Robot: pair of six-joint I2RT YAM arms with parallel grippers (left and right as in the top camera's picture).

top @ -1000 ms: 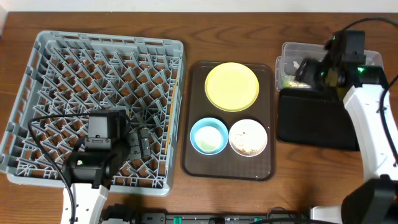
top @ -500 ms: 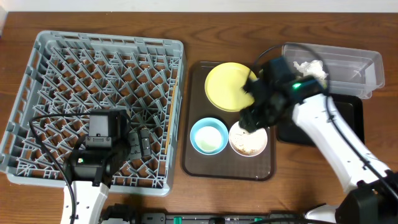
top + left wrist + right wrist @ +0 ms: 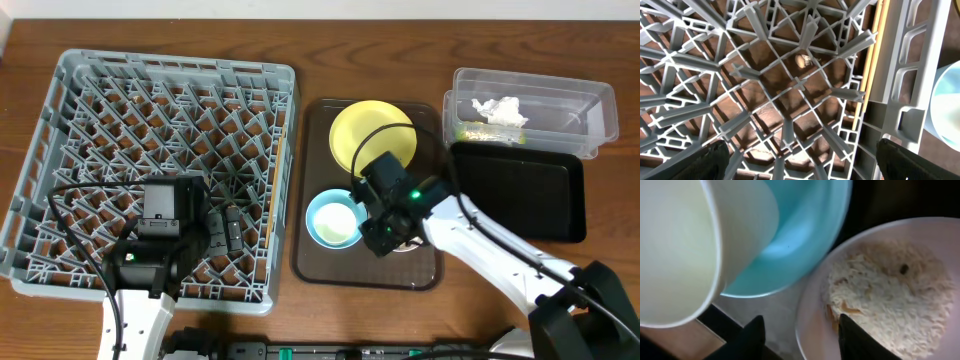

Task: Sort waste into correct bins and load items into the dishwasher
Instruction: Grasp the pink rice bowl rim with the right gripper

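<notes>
We read this as a robotics lab bench staged as a dish-clearing stn. Landmark: the brown serving tray (image 3: pixel 330 268), mid-way along a plain wooden table (image 3: pixel 400 40). On the tray is kitchen stuff: a yellow plate (image 3: pixel 365 125), a blue bowl (image 3: pixel 330 222) and a white bowl (image 3: pixel 910 230) w/ crumbs (image 3: pixel 880 295). Left of the tray sits a catering-type grey dish rack (image 3: pixel 150 110). Right of the tray are a clear tub (image 3: pixel 560 95) & a black tray (image 3: pixel 515 190). The lab part: a right arm (image 3: pixel 490 250) over the tray, a left arm (image 3: pixel 150 265) over the rack, w/ loose black cables (image 3: pixel 70 195) & a lit green LED (image 3: pixel 410 196). Beyond the tray runs a pale strip (image 3: pixel 300 8), prob. a wall.
</notes>
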